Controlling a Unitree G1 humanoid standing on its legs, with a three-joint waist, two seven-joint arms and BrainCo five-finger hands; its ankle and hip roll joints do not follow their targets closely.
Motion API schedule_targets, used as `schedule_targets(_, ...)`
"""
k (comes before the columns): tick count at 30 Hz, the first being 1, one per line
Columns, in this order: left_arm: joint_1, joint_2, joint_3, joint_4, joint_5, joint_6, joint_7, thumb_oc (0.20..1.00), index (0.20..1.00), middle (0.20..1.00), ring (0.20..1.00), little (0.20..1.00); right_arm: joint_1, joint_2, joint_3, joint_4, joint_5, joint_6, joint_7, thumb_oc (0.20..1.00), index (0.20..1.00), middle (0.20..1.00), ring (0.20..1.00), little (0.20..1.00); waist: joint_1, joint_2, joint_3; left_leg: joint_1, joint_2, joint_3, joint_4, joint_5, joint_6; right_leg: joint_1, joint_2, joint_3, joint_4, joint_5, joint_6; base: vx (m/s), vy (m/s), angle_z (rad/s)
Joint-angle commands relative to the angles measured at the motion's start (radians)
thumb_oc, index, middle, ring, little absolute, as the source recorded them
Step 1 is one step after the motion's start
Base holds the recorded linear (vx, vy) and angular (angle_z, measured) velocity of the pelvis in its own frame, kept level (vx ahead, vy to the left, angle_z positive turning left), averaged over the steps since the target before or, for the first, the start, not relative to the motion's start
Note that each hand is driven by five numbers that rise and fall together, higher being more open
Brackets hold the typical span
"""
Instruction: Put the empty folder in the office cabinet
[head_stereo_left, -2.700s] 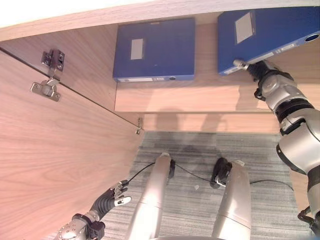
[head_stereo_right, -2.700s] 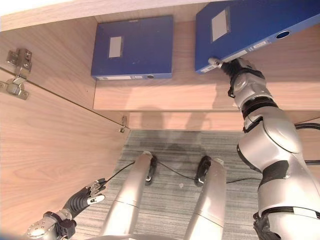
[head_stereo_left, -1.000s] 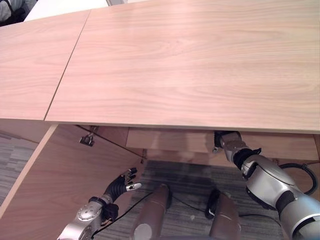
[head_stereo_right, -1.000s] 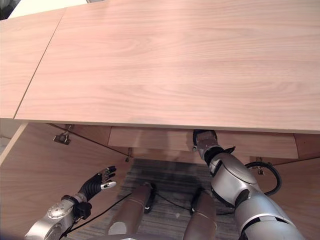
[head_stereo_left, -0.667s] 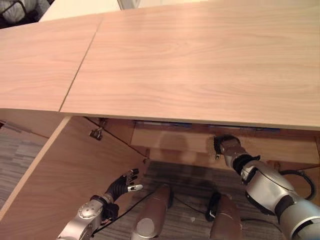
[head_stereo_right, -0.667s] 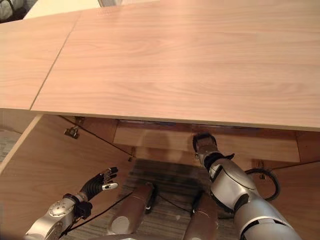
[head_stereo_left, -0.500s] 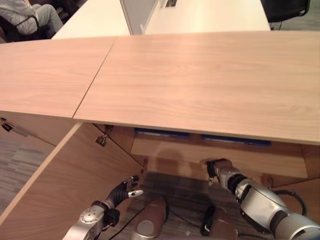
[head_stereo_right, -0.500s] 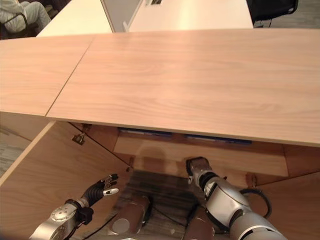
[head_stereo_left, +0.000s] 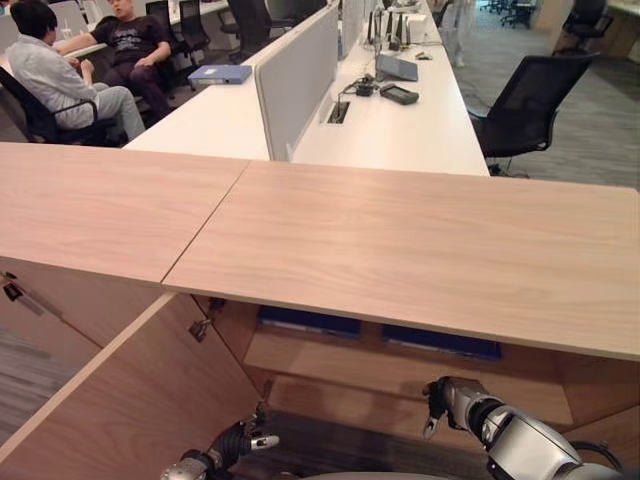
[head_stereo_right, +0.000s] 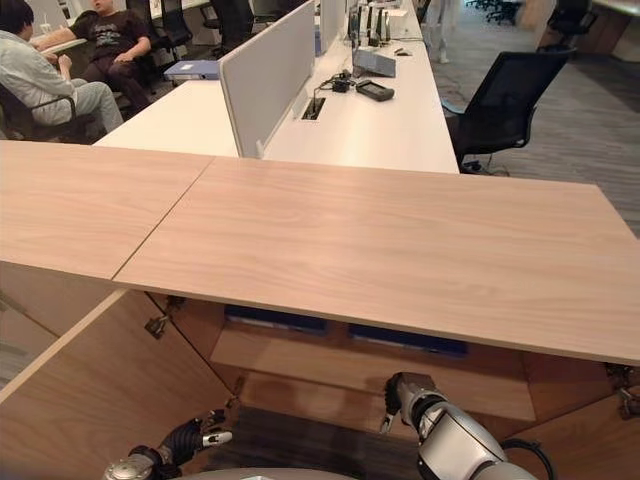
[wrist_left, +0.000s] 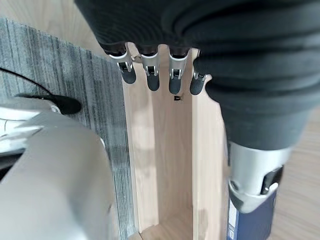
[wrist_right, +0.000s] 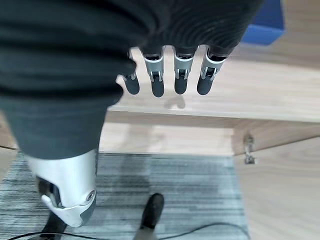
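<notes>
Two flat blue folders are lying on the shelf of the light wooden cabinet. The right hand, fingers relaxed and empty, should be drawn clear below the shelf edge; the left hand is hanging released beside the open wooden door, which is judged ready for closing.

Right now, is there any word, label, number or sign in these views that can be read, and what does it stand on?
No text reads clearly enough to quote.
Spine label of a blue folder, left wrist view: print too small to read.
Left shelf folder and right shelf folder in the cabinet: just their edges show, no legible print.
Desk folder on the far white desk: too distant to read.
</notes>
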Motion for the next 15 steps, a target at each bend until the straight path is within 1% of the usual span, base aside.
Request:
schedule_targets(1, -0.03, 0.042, -0.012, -0.024, 0.075, -0.024, -0.012, 1.0, 1.0, 1.0, 1.0, 1.0, -0.043, 0.015, 0.01, 0.055, 0.03, -0.006, -0.032, 1.0, 1.0, 1.0, 1.0, 1.0, 0.035, -0.043, 0.025, -0.028, -0.054, 0.007, -0.065, 0.068, 0.047, 0.105, -0.006, 0.005, -0.105, -0.025, 0.052, 0.04, -0.007, 0.02)
schedule_targets(5, -0.022, 0.016, -0.005, 0.035, 0.109, -0.021, -0.009, 1.0, 1.0, 1.0, 1.0, 1.0, 0.003, 0.032, -0.007, 0.059, 0.038, -0.007, -0.042, 1.0, 1.0, 1.0, 1.0, 1.0, 0.031, -0.044, 0.018, -0.013, -0.05, 0.012, -0.07, 0.068, 0.044, 0.118, 0.001, 0.006, -0.12, -0.023, 0.048, 0.02, 0.0, 0.0)
schedule_targets(8, -0.038, -0.024, 0.012, 0.174, 0.164, -0.027, 0.018, 1.0, 1.0, 1.0, 1.0, 1.0, 0.056, 0.058, -0.019, 0.058, 0.06, -0.006, -0.062, 1.0, 1.0, 1.0, 1.0, 1.0, 0.024, -0.048, 0.015, -0.013, -0.046, 0.016, -0.093, 0.085, 0.043, 0.111, 0.007, 0.008, -0.132, -0.008, 0.046, -0.01, 0.028, -0.09)
schedule_targets(11, -0.089, -0.071, 0.021, 0.368, 0.223, -0.046, 0.064, 1.0, 1.0, 1.0, 1.0, 1.0, 0.079, 0.07, -0.039, 0.065, 0.091, -0.01, -0.103, 1.0, 1.0, 1.0, 1.0, 1.0, 0.011, -0.056, 0.005, -0.027, -0.042, 0.022, -0.118, 0.104, 0.041, 0.096, 0.014, 0.011, -0.153, 0.011, 0.048, -0.04, 0.035, 0.0)
schedule_targets(14, -0.171, -0.137, 0.049, 0.628, 0.255, -0.069, 0.161, 1.0, 1.0, 1.0, 1.0, 1.0, 0.084, 0.08, -0.07, 0.069, 0.132, -0.021, -0.199, 1.0, 1.0, 1.0, 1.0, 1.0, -0.013, -0.062, 0.001, -0.03, -0.044, 0.038, -0.12, 0.1, 0.042, 0.085, 0.015, 0.025, -0.163, 0.024, 0.056, -0.04, 0.068, -0.02)
schedule_targets(15, -0.19, -0.153, 0.063, 0.681, 0.255, -0.08, 0.186, 1.0, 1.0, 1.0, 1.0, 1.0, 0.084, 0.082, -0.072, 0.066, 0.138, -0.027, -0.215, 1.0, 1.0, 1.0, 1.0, 1.0, -0.018, -0.062, 0.004, -0.025, -0.046, 0.042, -0.12, 0.096, 0.045, 0.083, 0.014, 0.036, -0.163, 0.028, 0.056, -0.02, 0.085, -0.08)
